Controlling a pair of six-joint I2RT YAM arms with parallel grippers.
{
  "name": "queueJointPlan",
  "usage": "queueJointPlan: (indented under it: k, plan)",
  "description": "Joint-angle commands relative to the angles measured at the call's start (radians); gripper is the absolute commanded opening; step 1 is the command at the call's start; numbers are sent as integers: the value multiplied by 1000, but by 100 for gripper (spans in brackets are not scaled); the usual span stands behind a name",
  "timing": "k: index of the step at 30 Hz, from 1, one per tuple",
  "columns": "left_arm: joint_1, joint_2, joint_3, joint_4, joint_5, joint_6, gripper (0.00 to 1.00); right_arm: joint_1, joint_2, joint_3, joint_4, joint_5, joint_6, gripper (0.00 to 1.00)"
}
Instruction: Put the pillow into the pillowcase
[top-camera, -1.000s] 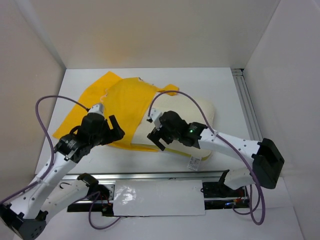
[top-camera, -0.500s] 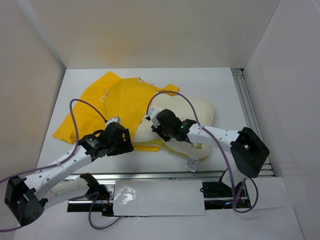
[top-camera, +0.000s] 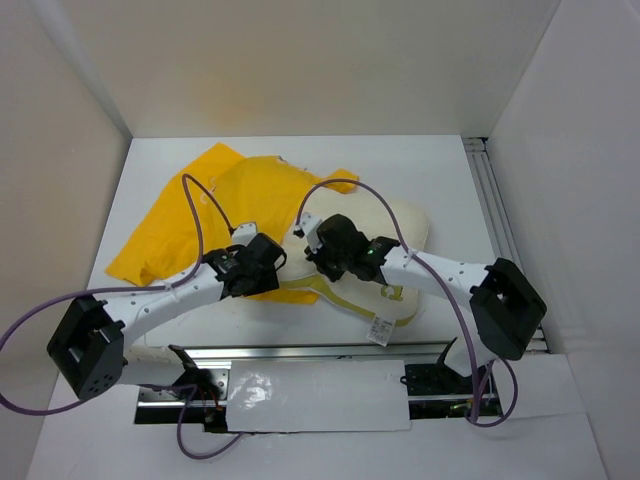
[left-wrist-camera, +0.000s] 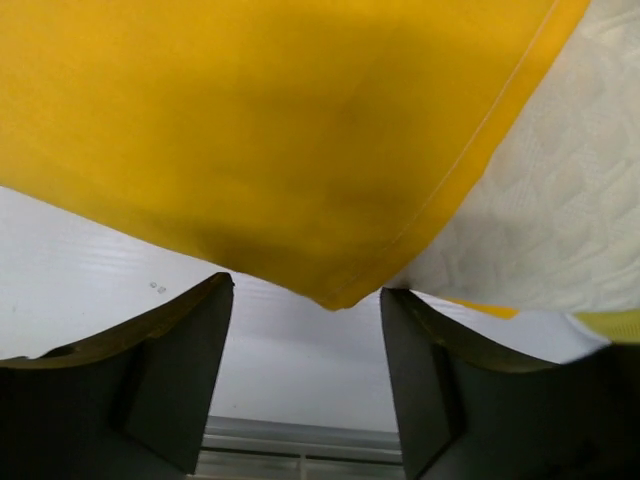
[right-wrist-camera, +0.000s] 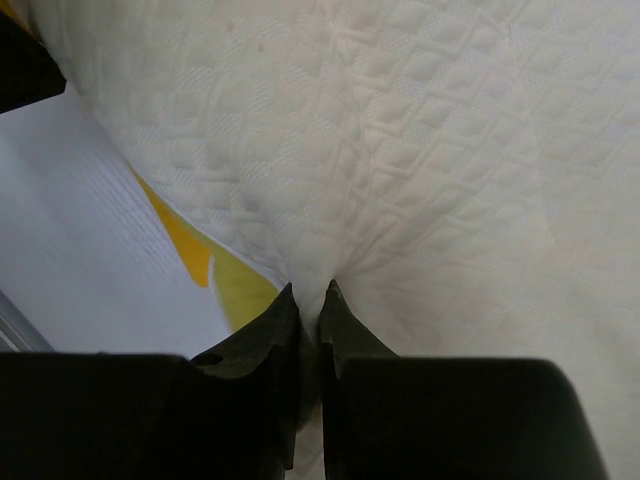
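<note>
1. The pillow (top-camera: 405, 225) is lying on the right half of the table (top-camera: 450, 165). The yellow pillowcase (top-camera: 235, 195) is spread out to its left and drapes over the pillow's left edge.
2. The right gripper (right-wrist-camera: 310, 295) is down on the near-left part of the pillow. Its jaws are squeezed almost together, pinching a little pucker of the quilted cover.
3. The left gripper (left-wrist-camera: 305, 300) is just beside it, at the pillowcase's near edge. Its jaws are wide apart with a hemmed corner of the yellow fabric hanging between them, not gripped as far as I can see.
4. The pillow's white tag (top-camera: 382, 327) sticks out at the near edge.
</note>
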Motion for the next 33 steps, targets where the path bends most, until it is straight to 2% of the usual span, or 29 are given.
queueJointPlan:
  k: [1,2,5,6,8,9,14,19,22,25,29,33]
  plan:
    - [8,47,39,25,-97,1,71,9,-67,22,55,-51,25,4]
    - [20,58,55,25,-88,1,63,9,-77,22,65,-51,36,0]
    - [20,68,66,-15,-111,-8,48,9,-77,31,65,-36,45,0]
    - [20,68,66,-27,-111,-19,36,9,-77,43,65,-36,45,0]
    - [20,58,66,-36,-111,-19,20,9,-77,54,65,-27,54,0]
    - [20,42,66,-36,-111,-28,0,9,-77,54,74,-27,65,0]
    - [-41,-3,79,-27,-120,-2,0,9,-86,63,193,10,158,0]
    - [-196,-3,180,62,-37,62,0,9,-117,100,422,160,322,0]
    - [-304,17,275,71,-8,119,0,9,-117,114,560,220,350,0]
    - [-368,17,358,80,76,164,0,9,-126,53,747,242,385,0]
    - [-380,-60,359,132,188,182,0,18,-162,-96,947,274,413,0]
    - [-380,-112,320,131,147,147,0,28,-186,-263,1016,262,450,0]
